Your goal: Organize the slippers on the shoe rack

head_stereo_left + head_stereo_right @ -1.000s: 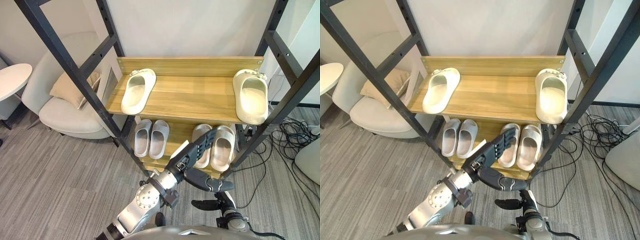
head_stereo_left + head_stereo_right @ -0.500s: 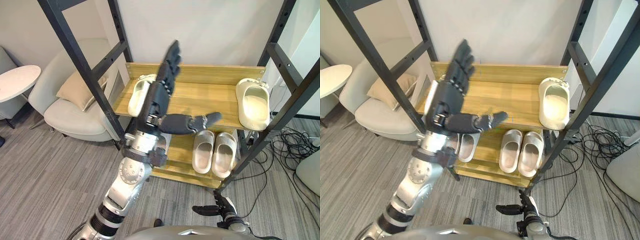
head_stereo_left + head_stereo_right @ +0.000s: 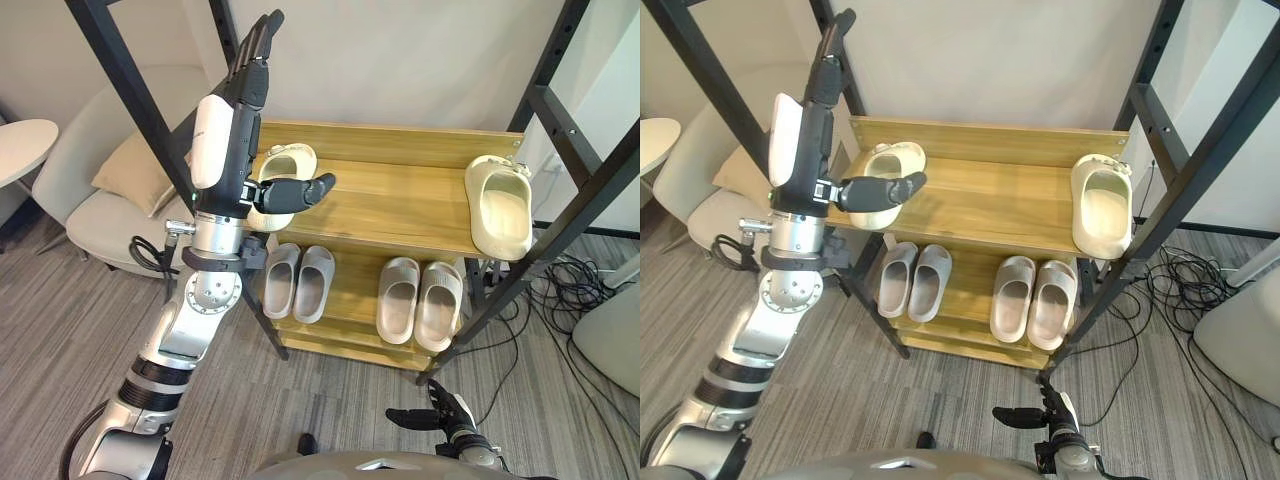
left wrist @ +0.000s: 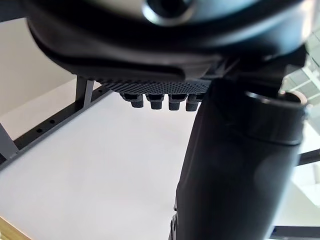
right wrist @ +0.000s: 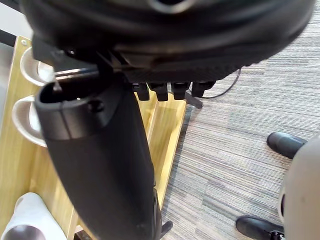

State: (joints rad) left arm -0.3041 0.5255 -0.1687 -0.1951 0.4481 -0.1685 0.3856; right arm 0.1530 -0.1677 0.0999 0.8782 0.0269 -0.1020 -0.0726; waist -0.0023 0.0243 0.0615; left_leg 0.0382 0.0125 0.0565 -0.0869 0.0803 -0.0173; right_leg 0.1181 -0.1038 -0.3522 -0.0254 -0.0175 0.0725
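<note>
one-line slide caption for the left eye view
Open left hand upright by a cream slipper on the rack's top shelf

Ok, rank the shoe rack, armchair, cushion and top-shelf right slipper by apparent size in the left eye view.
1. shoe rack
2. armchair
3. cushion and top-shelf right slipper: they look about alike, and the rack's post hides part of the cushion, so they are left unranked.

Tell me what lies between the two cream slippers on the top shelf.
Nothing. In the left eye view the top shelf is bare wood between the left slipper and the right slipper.
</note>
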